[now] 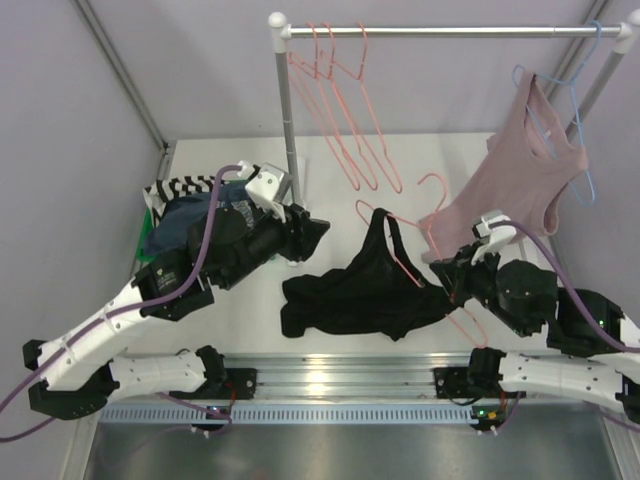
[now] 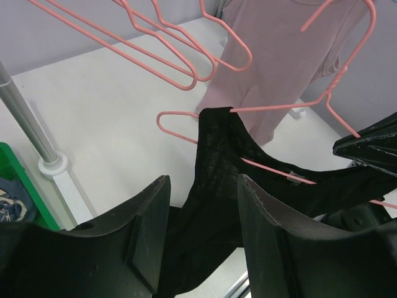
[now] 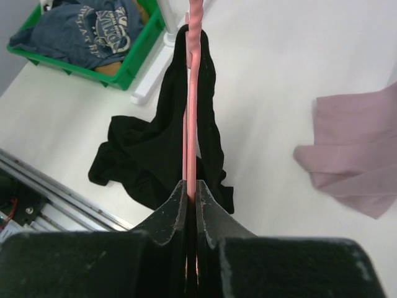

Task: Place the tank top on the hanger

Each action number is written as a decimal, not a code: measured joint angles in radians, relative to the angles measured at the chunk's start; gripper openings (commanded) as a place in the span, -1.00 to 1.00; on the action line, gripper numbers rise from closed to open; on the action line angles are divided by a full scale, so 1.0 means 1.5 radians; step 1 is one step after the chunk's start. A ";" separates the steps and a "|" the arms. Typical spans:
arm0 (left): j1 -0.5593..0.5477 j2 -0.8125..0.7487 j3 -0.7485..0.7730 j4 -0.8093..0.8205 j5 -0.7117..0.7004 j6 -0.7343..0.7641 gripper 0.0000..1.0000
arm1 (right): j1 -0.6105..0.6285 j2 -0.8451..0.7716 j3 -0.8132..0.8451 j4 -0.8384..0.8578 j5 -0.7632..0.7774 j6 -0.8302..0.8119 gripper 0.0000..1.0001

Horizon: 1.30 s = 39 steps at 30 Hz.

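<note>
The black tank top (image 1: 350, 298) hangs over the table, with one strap looped over the left shoulder of the salmon-pink hanger (image 1: 405, 262). That hanger is lifted and tilted, its hook toward the rack. My right gripper (image 3: 192, 186) is shut on the hanger's wire (image 3: 193, 93), and the black fabric (image 3: 149, 155) hangs down on both sides of it. My left gripper (image 1: 315, 232) hovers left of the strap, open and holding nothing. In the left wrist view the tank top (image 2: 217, 161) shows beyond my left gripper (image 2: 201, 186), draped on the hanger (image 2: 177, 115).
A clothes rack (image 1: 285, 110) stands at the back with spare pink hangers (image 1: 345, 110) on its rail. A dusty-pink tank top (image 1: 515, 170) hangs on a light blue hanger at the right. A green bin (image 3: 133, 62) of folded clothes sits at the left.
</note>
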State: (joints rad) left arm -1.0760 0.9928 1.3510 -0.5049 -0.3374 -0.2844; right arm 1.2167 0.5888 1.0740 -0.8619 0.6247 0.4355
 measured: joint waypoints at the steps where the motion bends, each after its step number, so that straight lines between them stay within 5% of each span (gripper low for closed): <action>1: 0.000 0.000 0.002 -0.002 0.000 0.000 0.04 | 0.000 0.002 0.003 -0.008 0.009 0.005 -1.00; 8: 0.000 0.004 0.019 -0.011 0.001 0.009 0.04 | -0.036 0.072 0.033 -0.029 0.039 0.010 -1.00; 20: 0.000 0.021 0.026 -0.023 0.016 0.034 0.04 | -0.459 0.158 0.079 0.025 -0.225 -0.092 -1.00; 39: 0.000 0.065 0.061 -0.030 0.058 0.067 0.05 | -0.750 0.310 0.321 0.044 -0.460 -0.158 -1.00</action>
State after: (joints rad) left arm -1.0760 1.0897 1.4422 -0.5495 -0.2497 -0.1837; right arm 0.0921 1.0542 1.5558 -0.7956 -0.0654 0.1989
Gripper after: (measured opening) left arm 0.524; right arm 0.024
